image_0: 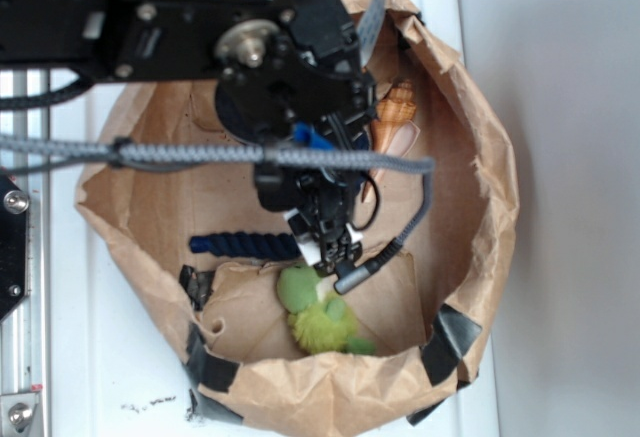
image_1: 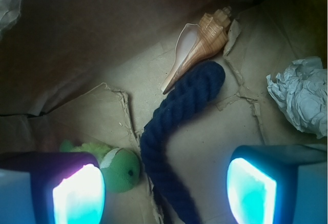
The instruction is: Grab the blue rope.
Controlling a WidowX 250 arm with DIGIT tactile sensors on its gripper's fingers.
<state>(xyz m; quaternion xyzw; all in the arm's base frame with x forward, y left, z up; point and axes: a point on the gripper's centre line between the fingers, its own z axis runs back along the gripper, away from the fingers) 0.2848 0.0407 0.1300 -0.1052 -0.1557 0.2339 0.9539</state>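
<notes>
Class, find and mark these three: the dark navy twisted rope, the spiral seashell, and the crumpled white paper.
Dark navy twisted rope (image_1: 177,116), wrist view, middle of its curve.
Tan spiral seashell (image_1: 201,43), wrist view, ribbed body.
Crumpled white paper (image_1: 301,98), wrist view, centre of the wad.

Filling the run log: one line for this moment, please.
tool: open, above rope | blue rope: on bag floor, between fingers, ungrasped | neighbours: shell, green toy

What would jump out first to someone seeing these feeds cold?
In the wrist view, the blue rope curves up the middle of the brown paper bag, between the gripper's two glowing pads, which stand apart. A conch shell touches the rope's far end, a green plush toy lies beside the left pad, and crumpled white paper sits at the right.
</notes>
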